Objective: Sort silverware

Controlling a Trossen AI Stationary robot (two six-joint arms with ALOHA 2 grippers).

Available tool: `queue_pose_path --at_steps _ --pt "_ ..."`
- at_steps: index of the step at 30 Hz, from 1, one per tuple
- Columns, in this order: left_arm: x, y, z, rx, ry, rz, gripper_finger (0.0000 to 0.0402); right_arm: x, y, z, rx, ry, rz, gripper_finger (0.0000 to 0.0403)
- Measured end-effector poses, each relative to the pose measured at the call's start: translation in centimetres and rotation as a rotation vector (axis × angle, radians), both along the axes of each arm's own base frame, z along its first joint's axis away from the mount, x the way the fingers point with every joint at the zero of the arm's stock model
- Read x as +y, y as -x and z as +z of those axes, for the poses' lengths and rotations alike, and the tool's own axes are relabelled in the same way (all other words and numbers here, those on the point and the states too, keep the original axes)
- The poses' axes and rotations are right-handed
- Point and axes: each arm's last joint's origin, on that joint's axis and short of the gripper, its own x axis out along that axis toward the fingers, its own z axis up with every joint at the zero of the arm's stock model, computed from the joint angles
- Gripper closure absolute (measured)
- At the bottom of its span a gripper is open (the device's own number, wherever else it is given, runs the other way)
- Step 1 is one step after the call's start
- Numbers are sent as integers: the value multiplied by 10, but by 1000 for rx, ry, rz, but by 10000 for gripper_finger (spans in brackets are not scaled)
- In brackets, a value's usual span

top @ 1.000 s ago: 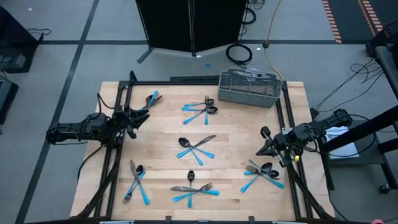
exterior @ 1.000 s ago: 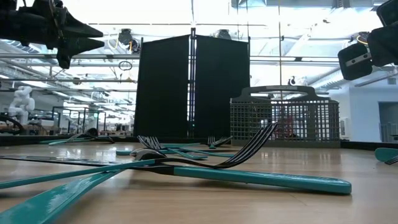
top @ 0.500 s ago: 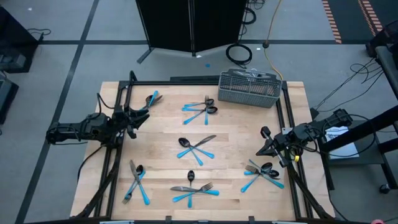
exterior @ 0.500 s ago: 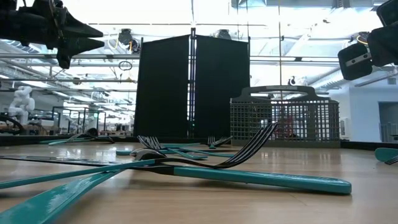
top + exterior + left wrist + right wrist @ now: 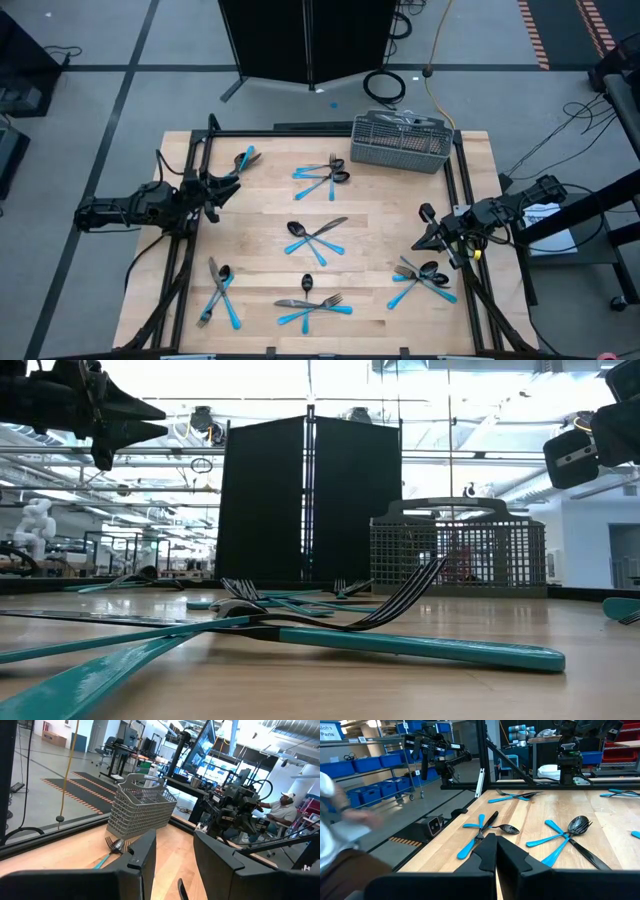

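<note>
From above, the blue-handled dark-headed silverware point(image 5: 317, 237) lies in crossed groups on the pale wooden table point(image 5: 380, 215); a grey wire-mesh basket point(image 5: 399, 142) stands at the far edge. The left gripper point(image 5: 228, 185) hovers, jaws partly open, empty. In its wrist view, the right gripper point(image 5: 496, 851) has jaws fully closed, holding nothing.

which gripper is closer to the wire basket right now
Right, though not by much. The wire basket sits at the table's far edge, right of centre. The right gripper hovers near the right edge; the left gripper hovers at the left edge, farther across.
</note>
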Motion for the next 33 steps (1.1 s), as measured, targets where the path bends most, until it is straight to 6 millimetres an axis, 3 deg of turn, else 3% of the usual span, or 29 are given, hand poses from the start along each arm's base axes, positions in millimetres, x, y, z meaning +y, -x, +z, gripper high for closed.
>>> queue_pose_path --at_steps 11,14,18,22,33 --pt "0 0 0 0 0 0 274 0 0 0 -3 5 -2 403" --pt "0 0 0 0 0 0 274 0 0 1 -43 65 -5 403" --pt "0 0 0 3 -11 2 274 -1 0 11 -126 -7 -19 403" --pt "1 1 2 38 -158 44 274 -6 0 24 -238 -64 -202 403" --pt "1 4 21 -159 -158 60 274 -20 4 38 -323 -309 -596 403"
